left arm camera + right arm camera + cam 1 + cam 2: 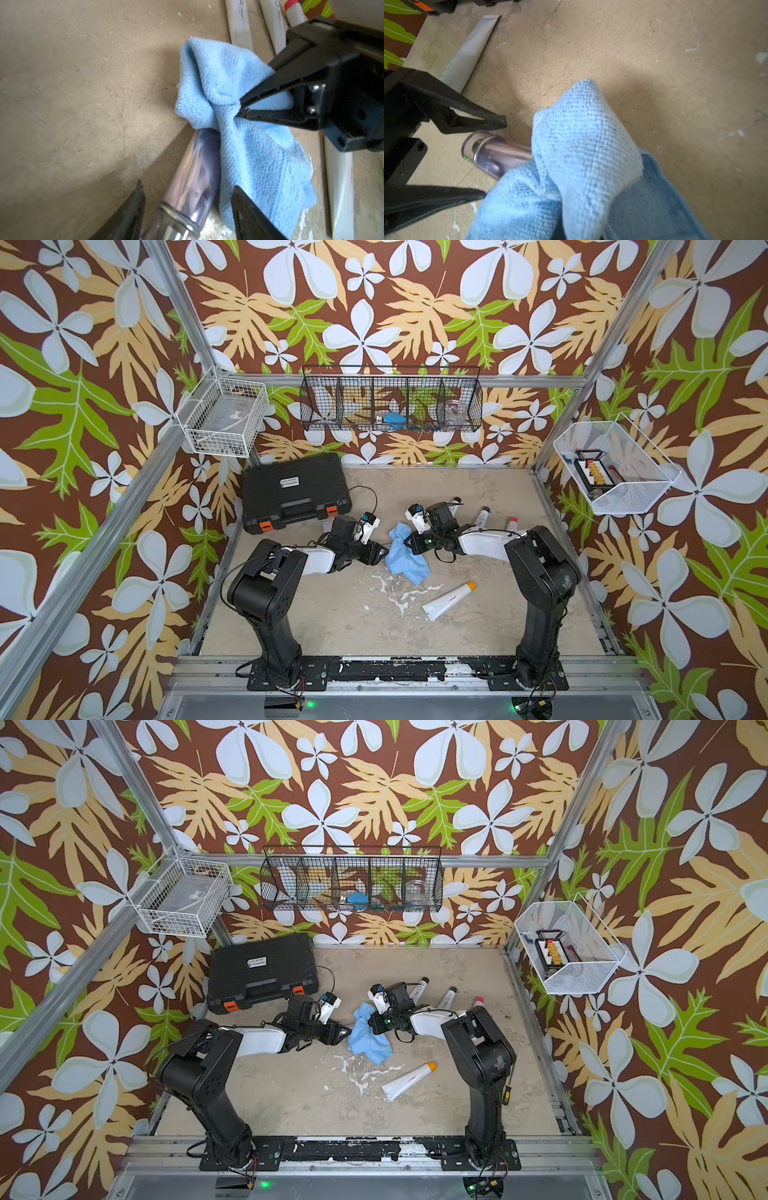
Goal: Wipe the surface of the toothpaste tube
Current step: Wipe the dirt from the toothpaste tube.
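Note:
A shiny lilac toothpaste tube lies on the table, its cap end bare and the rest under a blue cloth. In both top views the cloth and the grippers hide the tube. My left gripper is open, one finger on each side of the tube near the cap and a gap on both sides; it also shows in the right wrist view. My right gripper is shut on a bunched fold of the cloth above the tube. In its own view the cloth covers its jaws.
A white tube with an orange cap lies in front of the cloth, beside white smears. More tubes lie behind the right arm. A black case sits at the back left. Wire baskets hang on the walls.

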### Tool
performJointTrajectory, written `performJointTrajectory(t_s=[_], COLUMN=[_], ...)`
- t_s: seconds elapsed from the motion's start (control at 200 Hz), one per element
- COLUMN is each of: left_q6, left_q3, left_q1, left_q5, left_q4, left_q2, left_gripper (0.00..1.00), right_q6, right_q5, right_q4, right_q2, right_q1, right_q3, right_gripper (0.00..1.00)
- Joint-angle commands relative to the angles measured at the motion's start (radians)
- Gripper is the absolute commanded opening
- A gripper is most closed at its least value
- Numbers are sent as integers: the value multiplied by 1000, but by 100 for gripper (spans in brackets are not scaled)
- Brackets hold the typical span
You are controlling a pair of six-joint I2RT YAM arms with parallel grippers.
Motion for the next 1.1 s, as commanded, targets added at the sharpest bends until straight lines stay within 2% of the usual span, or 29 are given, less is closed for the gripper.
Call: performJointTrajectory(t_s=[0.0,0.32,0.44,0.776,0.931,1.096], left_q6=[-4,-76,-52,-2,11,17], left_q3=[-31,-109,-106,-80,-54,-50], left_q1=[-22,-95,-104,-152,-158,-164], left_q5=[21,-149,-202,-297,-300,-300], left_q4=[-15,-25,-43,-104,-115,-119], left_q2=[-20,-123,-131,-104,-77,-71], left_gripper=[67,61,59,58,50,40], right_q6=[-18,-72,-67,-61,-54,-25], right_q5=[64,26,-19,-26,-68,-169], right_q4=[-94,-125,-110,-144,-134,-121], right_q2=[14,-30,-69,-106,-103,-79], right_q1=[-7,-46,-73,-84,-84,-77], right_q3=[0,-6,-33,-18,-17,-4], right_gripper=[0,0,0,0,0,0])
